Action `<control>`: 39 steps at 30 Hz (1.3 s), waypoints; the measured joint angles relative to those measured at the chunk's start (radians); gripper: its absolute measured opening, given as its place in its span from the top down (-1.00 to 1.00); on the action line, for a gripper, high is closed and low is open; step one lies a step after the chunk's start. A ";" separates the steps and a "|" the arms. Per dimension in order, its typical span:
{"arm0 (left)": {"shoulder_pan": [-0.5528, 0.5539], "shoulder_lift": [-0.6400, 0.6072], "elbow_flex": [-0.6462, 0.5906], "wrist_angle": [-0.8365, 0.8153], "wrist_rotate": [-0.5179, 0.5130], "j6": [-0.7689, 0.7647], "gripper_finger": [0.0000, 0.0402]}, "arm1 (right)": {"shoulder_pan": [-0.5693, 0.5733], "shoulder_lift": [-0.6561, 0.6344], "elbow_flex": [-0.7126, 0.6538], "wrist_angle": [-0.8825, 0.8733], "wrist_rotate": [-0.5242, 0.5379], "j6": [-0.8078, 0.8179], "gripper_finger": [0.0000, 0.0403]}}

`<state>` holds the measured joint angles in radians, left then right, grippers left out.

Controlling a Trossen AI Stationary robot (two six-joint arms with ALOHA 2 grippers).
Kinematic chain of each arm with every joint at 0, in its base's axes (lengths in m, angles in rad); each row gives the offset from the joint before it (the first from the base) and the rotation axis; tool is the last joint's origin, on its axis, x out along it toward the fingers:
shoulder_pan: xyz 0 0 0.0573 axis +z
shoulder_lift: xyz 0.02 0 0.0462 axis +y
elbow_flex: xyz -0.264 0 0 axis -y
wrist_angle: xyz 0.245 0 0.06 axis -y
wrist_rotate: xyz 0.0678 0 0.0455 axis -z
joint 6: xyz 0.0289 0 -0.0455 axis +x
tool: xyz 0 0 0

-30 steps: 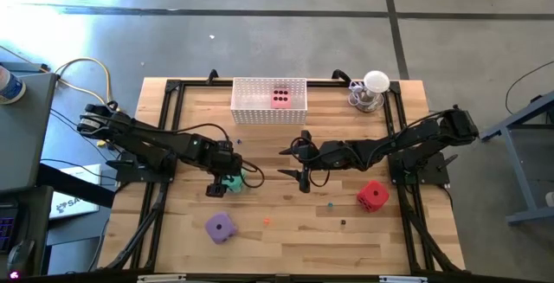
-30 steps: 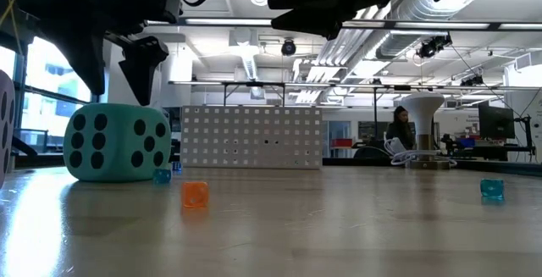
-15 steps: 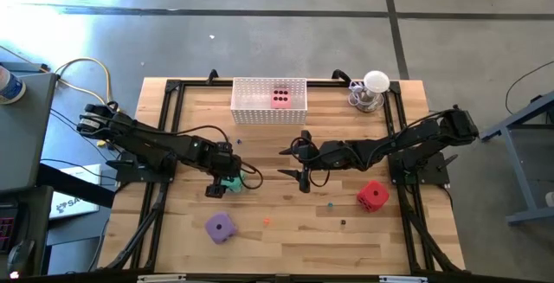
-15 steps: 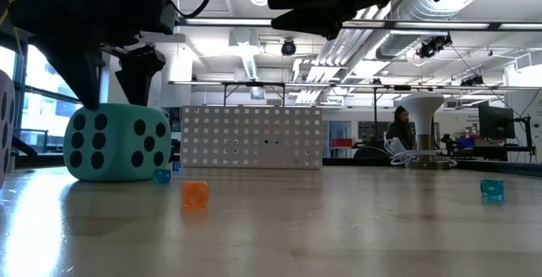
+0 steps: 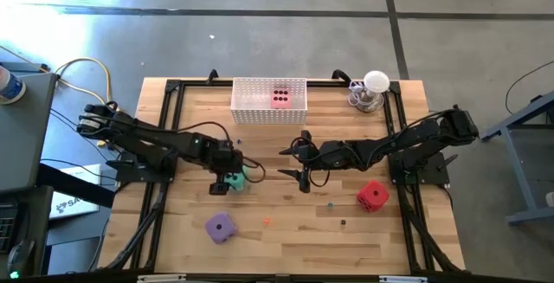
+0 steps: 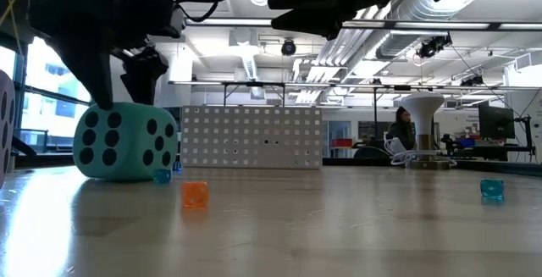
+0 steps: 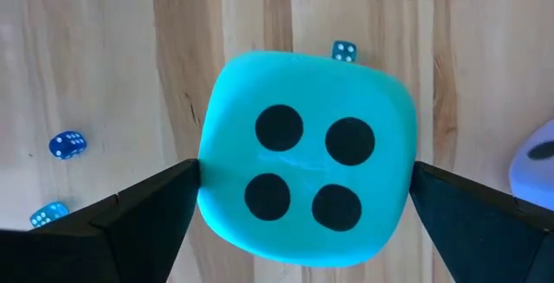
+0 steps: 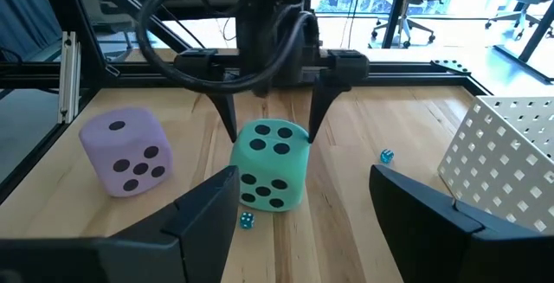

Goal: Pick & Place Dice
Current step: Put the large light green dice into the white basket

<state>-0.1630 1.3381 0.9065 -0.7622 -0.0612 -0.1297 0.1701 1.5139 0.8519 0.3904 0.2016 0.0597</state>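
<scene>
Green die (image 5: 234, 180): it sits on the table (image 5: 286, 240), left of the middle, with four dark dots facing up at my left wrist camera.
My left pincer (image 5: 227, 176): it is right over the green die, wide open, one finger (image 7: 112, 231) on each side of the cube. In my left wrist view both fingers look very close to the sides. I cannot tell if they press it yet. The die is on the wood, not lifted.
Purple die (image 5: 219, 226): it is on the table, closer to the front edge than the green one, a little apart from it.
Red die (image 5: 373, 196): it lies on the right half of the table, near my right arm's base.
Pink die (image 5: 280, 98): it is inside the white basket (image 5: 247, 110) at the back edge of the table.
My right pincer (image 5: 299, 163): it hangs over the middle of the table, partly open, with nothing in it. It faces the green die.
Tiny dice: a small orange one (image 6: 195, 194) and a small blue one (image 6: 491, 189) lie on the wood.
</scene>
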 joint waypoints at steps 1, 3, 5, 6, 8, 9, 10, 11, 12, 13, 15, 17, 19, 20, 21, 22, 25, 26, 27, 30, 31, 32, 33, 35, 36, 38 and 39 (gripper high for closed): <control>0.005 0.002 -0.002 0.011 0.015 -0.009 -0.99 | 0.000 0.000 0.000 0.000 0.000 0.000 -0.24; 0.014 0.011 -0.009 0.040 0.052 -0.025 -0.99 | 0.000 0.000 0.000 0.000 0.000 0.000 -0.24; 0.021 0.027 -0.020 0.061 0.083 -0.027 -0.99 | 0.000 0.000 0.000 0.000 0.000 0.000 -0.24; 0.023 0.038 -0.026 0.067 0.088 -0.028 -0.99 | 0.000 0.000 0.000 -0.001 0.000 0.000 -0.24; 0.028 0.058 -0.037 0.073 0.088 -0.027 -0.99 | 0.000 0.000 0.000 -0.004 0.000 0.000 -0.24; 0.030 0.071 -0.041 0.077 0.089 -0.026 -0.99 | 0.000 0.000 0.000 -0.005 0.000 0.000 -0.24; 0.032 0.083 -0.044 0.077 0.092 -0.025 -0.99 | 0.000 0.000 0.000 -0.005 0.000 0.000 -0.24; 0.034 0.093 -0.044 0.074 0.096 -0.024 -0.99 | 0.000 0.000 0.000 -0.006 0.000 0.000 -0.24; 0.036 0.102 -0.044 0.069 0.097 -0.024 -0.99 | 0.000 0.000 0.000 -0.006 0.000 0.000 -0.24; 0.037 0.110 -0.045 0.068 0.096 -0.020 -0.99 | 0.000 0.000 0.000 -0.006 0.000 0.000 -0.24; 0.037 0.118 -0.045 0.068 0.096 -0.005 -0.99 | 0.000 0.000 0.000 -0.006 0.000 0.000 -0.24; 0.037 0.123 -0.046 0.076 0.095 -0.019 -0.99 | 0.000 0.000 0.000 -0.007 0.000 0.000 -0.24; 0.039 0.124 -0.048 0.089 0.093 -0.056 -0.99 | 0.000 0.000 0.000 -0.006 0.000 0.000 -0.24; 0.041 0.124 -0.048 0.092 0.093 -0.058 -0.99 | 0.000 0.000 0.000 -0.007 0.000 0.000 -0.24; 0.041 0.124 -0.048 0.094 0.093 -0.053 -0.99 | 0.000 0.000 0.000 -0.007 0.000 0.000 -0.24; 0.041 0.124 -0.048 0.094 0.093 -0.048 -0.99 | 0.000 0.000 0.000 -0.006 0.000 0.000 -0.24; 0.041 0.124 -0.048 0.098 0.093 -0.036 -0.99 | 0.000 0.000 0.000 -0.007 0.000 0.000 -0.24; 0.042 0.123 -0.048 0.099 0.092 -0.031 -0.99 | 0.000 0.000 0.000 -0.007 0.000 0.000 -0.24; 0.041 0.119 -0.048 0.099 0.091 -0.026 -0.99 | 0.000 0.000 0.000 -0.008 0.000 0.000 -0.24; 0.041 0.095 -0.048 0.106 0.090 -0.021 -0.99 | 0.000 0.000 0.000 -0.009 0.000 0.000 -0.24; 0.041 0.081 -0.048 0.107 0.090 -0.019 -0.99 | 0.000 0.000 0.000 -0.010 0.000 0.000 -0.24; 0.041 0.067 -0.048 0.108 0.088 -0.018 -0.99 | 0.000 0.000 0.000 -0.010 0.000 0.000 -0.24; 0.041 0.055 -0.049 0.109 0.087 -0.017 -0.99 | 0.000 0.000 0.000 -0.010 0.000 0.000 -0.24; 0.042 0.029 -0.053 0.098 0.078 -0.013 -0.99 | 0.000 0.000 0.000 -0.010 0.000 0.000 -0.24; 0.041 0.017 -0.054 0.093 0.075 -0.014 -0.99 | 0.000 0.000 0.000 -0.010 0.000 0.000 -0.24; 0.038 -0.001 -0.052 0.103 0.074 -0.014 -0.99 | 0.000 0.000 0.000 -0.010 0.000 0.000 -0.24; 0.036 -0.007 -0.052 0.103 0.076 -0.013 -0.99 | 0.000 0.000 0.000 -0.010 0.000 0.000 -0.24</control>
<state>-0.1273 1.3308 0.8547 -0.6589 0.0149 -0.1425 0.1703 1.5139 0.8520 0.3809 0.2020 0.0597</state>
